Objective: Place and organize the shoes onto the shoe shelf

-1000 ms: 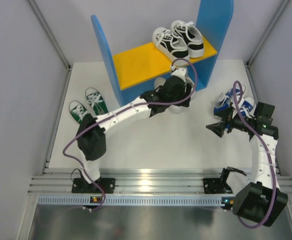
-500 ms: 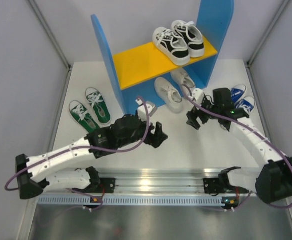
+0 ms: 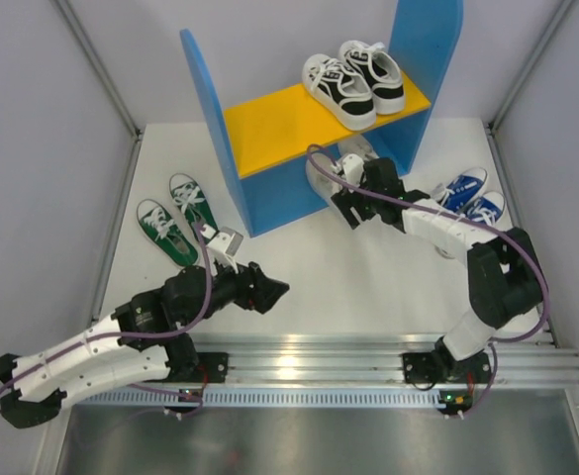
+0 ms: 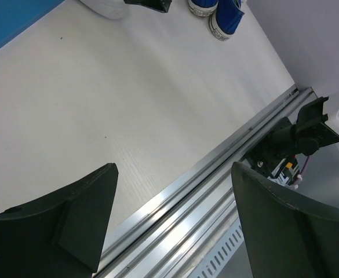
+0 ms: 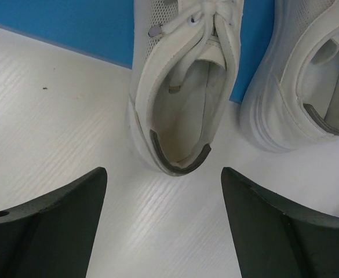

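The shoe shelf [image 3: 279,124] has blue side panels and an orange board. The all-white pair [image 3: 321,174] lies on the table under the board, heels toward me. My right gripper [image 3: 346,204] is open just behind those heels. In the right wrist view the nearer white shoe [image 5: 186,104] lies between and ahead of my open right gripper [image 5: 163,226], apart from it; the other white shoe [image 5: 308,87] is to its right. The green pair [image 3: 175,218] lies left of the shelf. The blue pair [image 3: 467,196] lies at the right. My left gripper [image 3: 269,289] is open and empty, raised near the front rail [image 4: 215,174].
A black-and-white pair [image 3: 353,79] stands on the right half of the orange board. Grey walls close the table on the left, right and back. The metal rail [image 3: 299,356] with both arm bases runs along the near edge.
My left arm has pulled back from the shelf to the near left, empty. My right arm has swung from the blue shoes to the white pair under the shelf.
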Available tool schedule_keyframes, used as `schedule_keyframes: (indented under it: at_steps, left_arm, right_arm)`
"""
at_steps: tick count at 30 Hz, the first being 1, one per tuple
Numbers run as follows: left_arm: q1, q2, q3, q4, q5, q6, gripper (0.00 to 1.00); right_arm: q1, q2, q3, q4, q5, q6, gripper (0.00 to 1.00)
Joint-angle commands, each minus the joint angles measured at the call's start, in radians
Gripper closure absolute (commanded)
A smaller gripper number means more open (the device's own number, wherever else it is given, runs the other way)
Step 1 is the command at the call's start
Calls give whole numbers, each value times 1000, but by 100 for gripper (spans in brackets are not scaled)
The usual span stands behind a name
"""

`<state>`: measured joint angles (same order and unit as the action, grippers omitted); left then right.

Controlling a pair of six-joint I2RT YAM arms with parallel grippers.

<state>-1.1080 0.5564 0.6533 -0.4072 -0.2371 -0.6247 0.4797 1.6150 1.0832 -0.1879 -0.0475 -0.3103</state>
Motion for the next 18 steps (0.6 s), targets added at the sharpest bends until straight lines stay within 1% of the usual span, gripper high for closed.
schedule_keyframes:
  at_steps: [1,5,6,7,9,10,12,13,15,16,18]
  left_arm:
    - [-3,-18,-27,-7,-40,-36,15]
    - [-3,-7,-32,-5,-44,-43,15]
    - [-3,-9,-30,-5,-44,-44,15]
    - [-3,-7,-30,-5,-44,-44,15]
    - [-3,-12,-32,-5,-45,-46,15]
    - [-3,-16,-30,-7,-45,-46,15]
    - [-3,-16,-27,-15,-48,-46,15]
    - [-3,-15,-24,-16,-50,-46,15]
    - [-3,-9,-23,-21,-50,-46,15]
    - [-3,-7,-21,-19,-50,-50,15]
    - [-3,-4,-21,-19,-50,-52,15]
  right_arm:
    - [8,22,53,91,58,31,20]
    - [8,81,61,136,20,36,26]
    - [8,91,64,145,6,36,29]
    - [8,98,63,156,3,37,35]
    - [7,115,57,179,1,43,40]
    - [5,121,55,209,0,42,48]
    - [5,129,49,238,8,40,56]
    - [4,129,44,249,14,39,64]
    - [3,128,35,268,21,36,71]
    - [-1,126,32,286,18,37,78]
    - [-6,120,21,304,15,48,85]
